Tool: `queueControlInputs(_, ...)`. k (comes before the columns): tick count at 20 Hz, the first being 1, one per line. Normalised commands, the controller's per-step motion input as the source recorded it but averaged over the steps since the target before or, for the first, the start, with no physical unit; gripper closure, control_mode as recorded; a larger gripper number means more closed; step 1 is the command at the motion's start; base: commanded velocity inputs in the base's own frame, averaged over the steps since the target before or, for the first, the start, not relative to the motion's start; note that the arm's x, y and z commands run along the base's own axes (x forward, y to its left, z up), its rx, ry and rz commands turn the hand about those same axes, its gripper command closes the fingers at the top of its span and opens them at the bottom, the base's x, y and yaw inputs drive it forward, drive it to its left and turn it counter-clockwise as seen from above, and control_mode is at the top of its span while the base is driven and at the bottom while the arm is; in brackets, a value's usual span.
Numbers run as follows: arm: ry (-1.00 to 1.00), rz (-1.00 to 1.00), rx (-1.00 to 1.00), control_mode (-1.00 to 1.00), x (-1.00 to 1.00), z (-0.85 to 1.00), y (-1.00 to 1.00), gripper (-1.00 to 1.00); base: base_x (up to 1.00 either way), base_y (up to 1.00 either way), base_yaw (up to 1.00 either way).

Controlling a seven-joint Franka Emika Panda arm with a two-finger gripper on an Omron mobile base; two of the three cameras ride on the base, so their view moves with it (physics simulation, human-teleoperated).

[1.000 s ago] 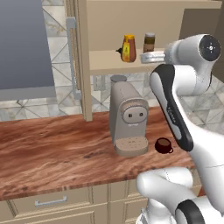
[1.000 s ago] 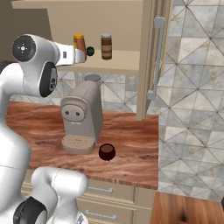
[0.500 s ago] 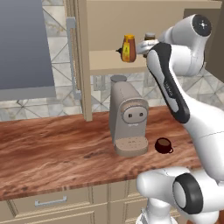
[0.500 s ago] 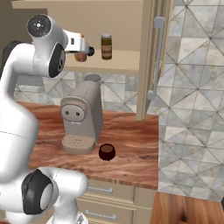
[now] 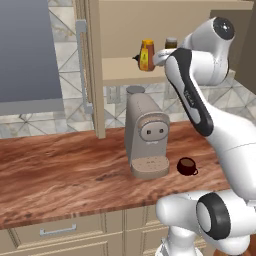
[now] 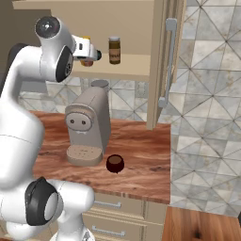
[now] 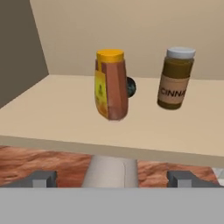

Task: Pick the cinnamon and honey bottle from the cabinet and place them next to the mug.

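Raised from its earlier lower pose, the white arm's gripper [image 7: 112, 179] now faces the beige cabinet shelf [image 7: 61, 118], fingers spread wide and empty. At 12 o'clock stands the orange-yellow tapered honey bottle [image 7: 111, 85], and at 2 o'clock the dark-brown cylindrical cinnamon jar [image 7: 176, 78]. Both look light, rigid and smooth, best gripped mid-body.

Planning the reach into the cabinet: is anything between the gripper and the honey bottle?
Nothing visible. In the hand view the open gripper faces the honey bottle across bare shelf; the cinnamon stands off to one side.
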Motion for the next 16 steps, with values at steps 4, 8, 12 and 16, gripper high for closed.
queueControlInputs(4,0.03,0.0,0.0,-1.0,0.23,0.0,0.05,-1.0,0.0,0.0,0.0)
queueControlInputs(8,0.04,0.0,0.0,-1.0,0.38,0.0,0.1,-1.0,0.0,0.0,0.0)
queueControlInputs(12,0.02,0.0,0.0,-1.0,0.41,0.0,0.08,-1.0,0.0,0.0,0.0)
queueControlInputs(16,0.04,0.0,0.0,-1.0,0.44,0.0,0.01,-1.0,0.0,0.0,0.0)
